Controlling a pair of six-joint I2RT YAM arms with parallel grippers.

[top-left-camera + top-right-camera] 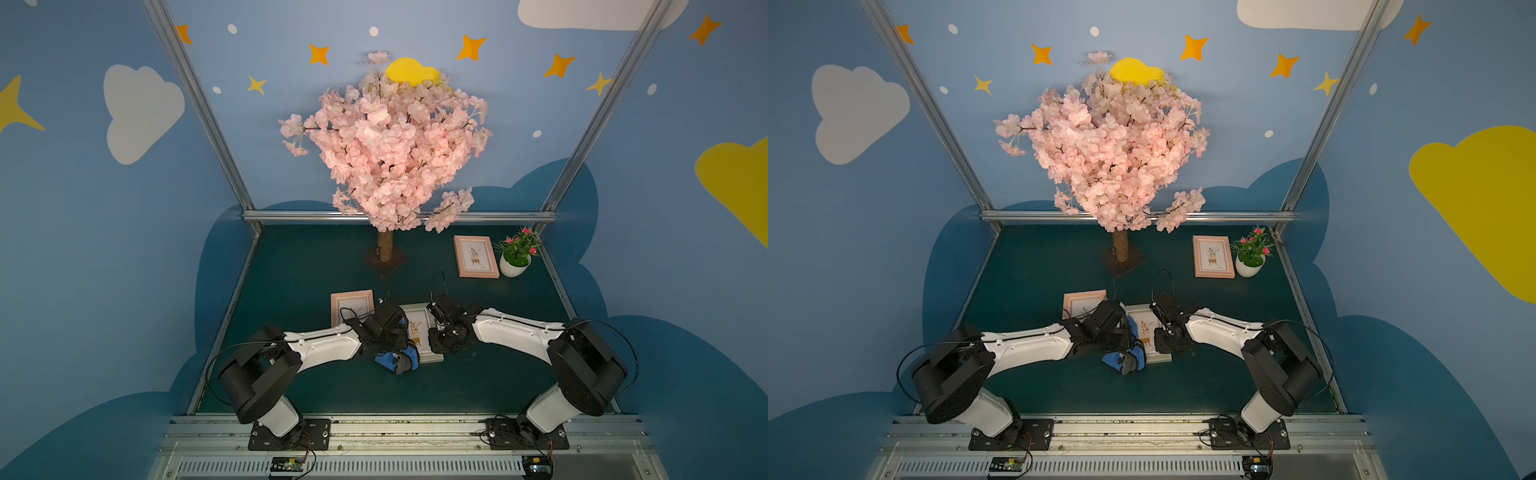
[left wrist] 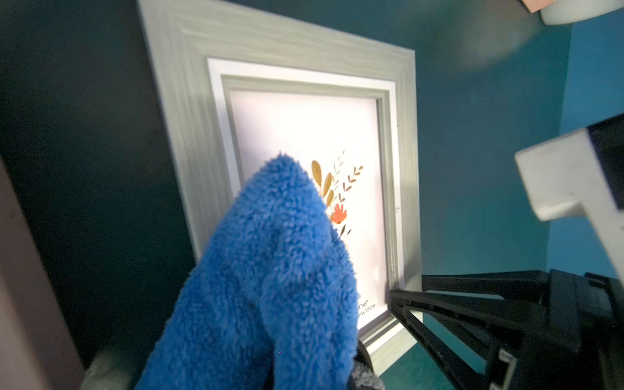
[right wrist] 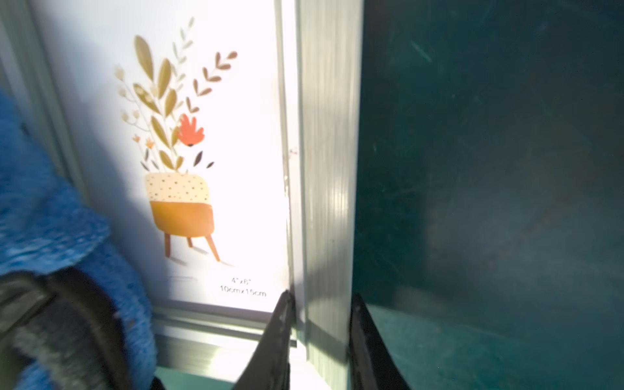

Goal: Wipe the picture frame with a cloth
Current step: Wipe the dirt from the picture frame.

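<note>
At the frame [image 3: 329, 169], wrist views reveal right end effector [image 3: 322, 304] clamping its rail, left end effector [image 1: 401, 347] gripping cloth [image 2: 270, 270].

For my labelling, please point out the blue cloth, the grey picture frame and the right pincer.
blue cloth [image 2: 270, 270]: left wrist view, middle of plush fold.
grey picture frame [image 2: 270, 44]: left wrist view, bare grained rail.
right pincer [image 3: 322, 299]: right wrist view, midway between fingertips, astride frame rail.
</note>
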